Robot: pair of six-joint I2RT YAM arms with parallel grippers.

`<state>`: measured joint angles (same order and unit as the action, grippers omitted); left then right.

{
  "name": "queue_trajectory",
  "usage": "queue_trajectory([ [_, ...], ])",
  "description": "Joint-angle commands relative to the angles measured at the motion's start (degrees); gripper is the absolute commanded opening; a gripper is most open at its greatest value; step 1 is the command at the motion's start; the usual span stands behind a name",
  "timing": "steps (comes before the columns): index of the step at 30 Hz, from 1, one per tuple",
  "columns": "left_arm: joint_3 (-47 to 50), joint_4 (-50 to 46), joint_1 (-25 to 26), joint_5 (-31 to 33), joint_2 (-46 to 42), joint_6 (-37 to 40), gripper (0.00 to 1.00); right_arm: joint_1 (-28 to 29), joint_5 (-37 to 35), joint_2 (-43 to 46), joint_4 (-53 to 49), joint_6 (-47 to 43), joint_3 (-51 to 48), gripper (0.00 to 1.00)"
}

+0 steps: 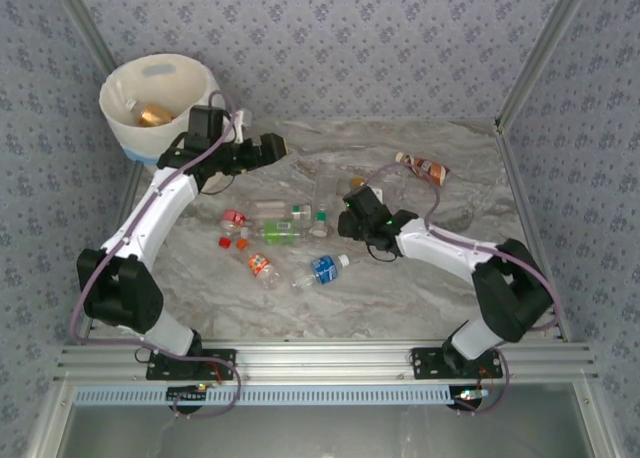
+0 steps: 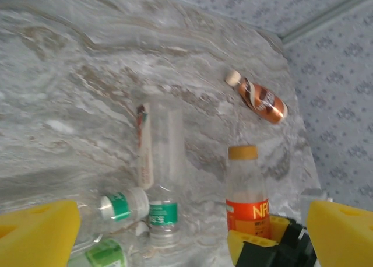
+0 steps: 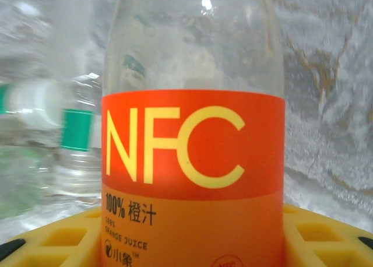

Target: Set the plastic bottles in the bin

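Well, biggest thing first: the bin (image 1: 118,118) sits at the far left corner of the table (image 1: 460,288), with one gold-brown bottle (image 1: 153,114) lying inside it. The left arm (image 1: 150,213) stretches up that side, elbow bent, wrist right beside the bin. The left gripper (image 1: 268,148) points out over the marble with its yellow jaws spread wide and nothing between them. The right arm (image 1: 450,246) lies low across the table, forearm angled in toward the middle. And that's where the action is: the right gripper (image 3: 192,246) has the orange juice bottle (image 3: 192,144) squarely between its yellow pads (image 3: 52,241), which sit up against both sides of the lower label, so I call that a grip near the base. The bottle is held roughly level, long axis front to back, cap toward the back, just right of the loose cluster of bottles (image 1: 275,233) lying at mid-table. Now the relation that matters: from this gripper the bin lies well away, back and to the left, with the left arm's wrist in between. The left arm is much nearer the bin, but the right one has the load. I judge the carry wants a lift clear of the cluster, then a sweep leftward around that wrist. A brown-labelled bottle (image 1: 425,167) lies apart at the far right.
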<state>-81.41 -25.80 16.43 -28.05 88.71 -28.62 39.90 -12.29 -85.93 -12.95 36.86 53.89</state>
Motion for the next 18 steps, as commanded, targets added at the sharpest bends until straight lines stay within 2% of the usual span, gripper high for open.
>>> queue_trajectory([
  [1, 1.4, 7.8, 1.5, -8.5, -0.9, -1.1, 0.99, 0.2, 2.5, 6.1, 6.9, -6.1, -2.7, 0.44],
  [4, 2.8, 13.8, 3.0, -15.7, -0.2, -3.7, 1.0, -0.5, 8.7, 10.4, 13.8, -9.5, -6.0, 0.44],
  [8, 2.4, 15.9, 5.8, -19.1, 0.8, -3.9, 1.0, -1.1, 16.2, 13.0, 19.4, -13.0, -7.9, 0.44],
  [14, 0.5, 16.3, 9.8, -17.5, 3.8, -5.6, 1.0, -0.8, 19.9, 13.1, 22.4, -15.9, -6.8, 0.46],
  [18, -1.1, 15.3, 11.6, -13.1, 6.2, -6.7, 1.0, 0.0, 21.6, 12.4, 25.5, -16.9, -6.2, 0.47],
])
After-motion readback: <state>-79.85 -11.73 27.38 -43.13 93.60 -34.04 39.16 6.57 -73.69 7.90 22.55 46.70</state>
